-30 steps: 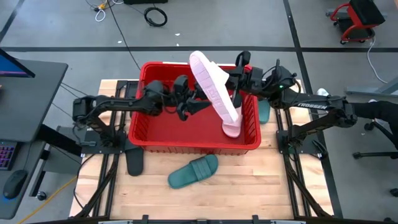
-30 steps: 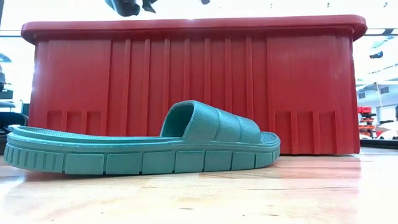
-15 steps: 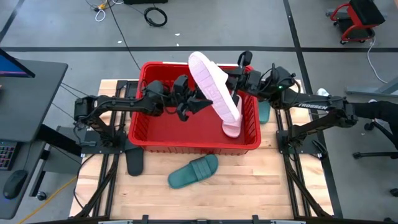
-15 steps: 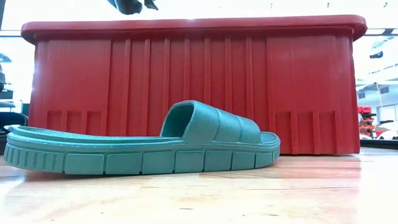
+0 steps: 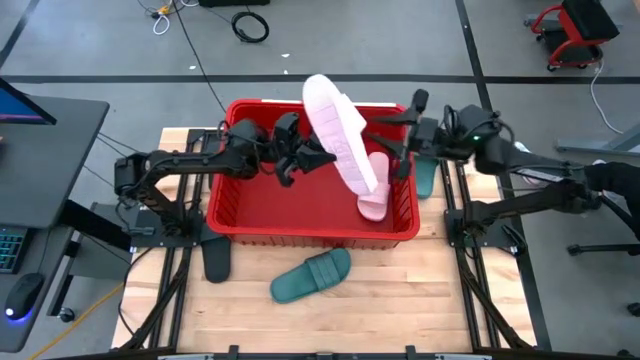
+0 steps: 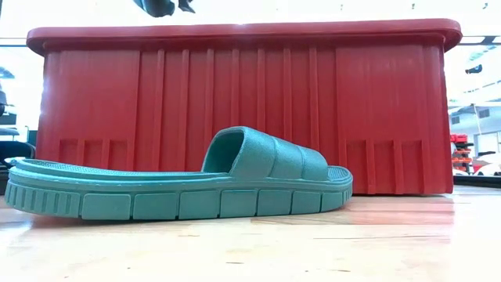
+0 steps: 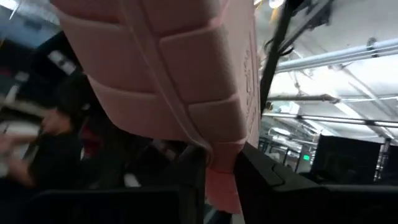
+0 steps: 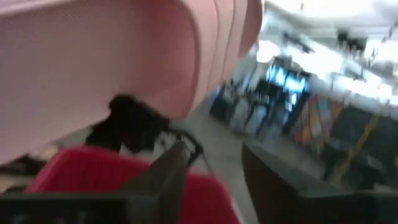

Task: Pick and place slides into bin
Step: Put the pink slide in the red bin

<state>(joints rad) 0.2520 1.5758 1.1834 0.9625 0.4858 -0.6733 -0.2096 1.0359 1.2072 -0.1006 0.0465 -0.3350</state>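
Observation:
A pale pink slide [image 5: 340,135] stands steeply tilted above the red bin [image 5: 250,215], sole toward my left gripper [image 5: 322,158], which is shut on it. In the left wrist view its block-patterned side edge fills the upper middle of the picture. My right gripper [image 5: 404,138] hangs open just right of the slide, over the bin's right part, with nothing between its fingers [image 8: 168,171]. A second pink slide [image 5: 372,206] lies in the bin under the first one's lower end. Whether the two touch is hidden. My left gripper pinches the side edge of the pink slide's sole [image 7: 219,163] between its two fingers [image 7: 191,180]. The fingers come nearly level from the table's left and lie across that edge. The slide stands tilted, its far end high over the bin's far rim.
A teal slide [image 5: 312,275] lies on the table in front of the bin, close before the low camera [image 6: 180,184]. A black slide [image 5: 217,258] lies at the bin's near left corner, and another teal one [image 5: 425,178] beside its right wall.
My right gripper has opened, let go of the pink slide and drawn back toward the table's right edge. My left gripper has shut on the slide's sole edge. The slide has kept its tilted stand over the bin.

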